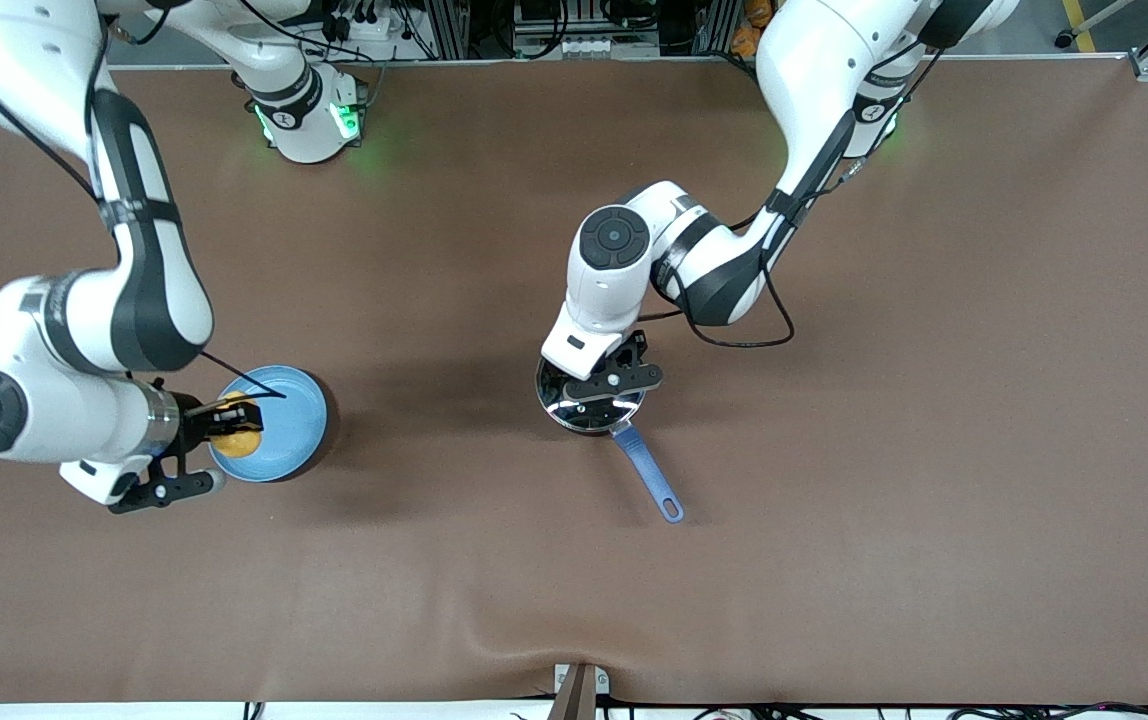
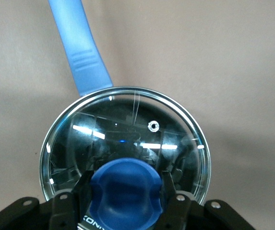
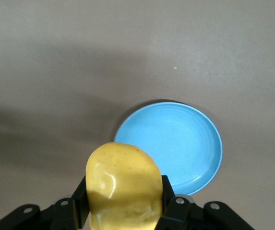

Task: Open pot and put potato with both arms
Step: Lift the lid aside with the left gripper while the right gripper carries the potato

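The black pot (image 1: 589,405) stands mid-table with its blue handle (image 1: 649,478) pointing toward the front camera. A glass lid (image 2: 127,129) with a blue knob (image 2: 125,191) lies on it. My left gripper (image 1: 602,385) is right over the pot, and in the left wrist view this gripper (image 2: 125,199) is shut on the knob with a finger on each side. My right gripper (image 1: 232,425) is shut on the yellow potato (image 1: 240,438) and holds it in the air over the edge of the light-blue plate (image 1: 289,420). The right wrist view shows the potato (image 3: 123,187) between the fingers (image 3: 168,191).
The light-blue plate (image 3: 185,143) lies bare at the right arm's end of the table. The brown table (image 1: 834,450) stretches wide around the pot. A clamp (image 1: 579,690) sits at the table's front edge.
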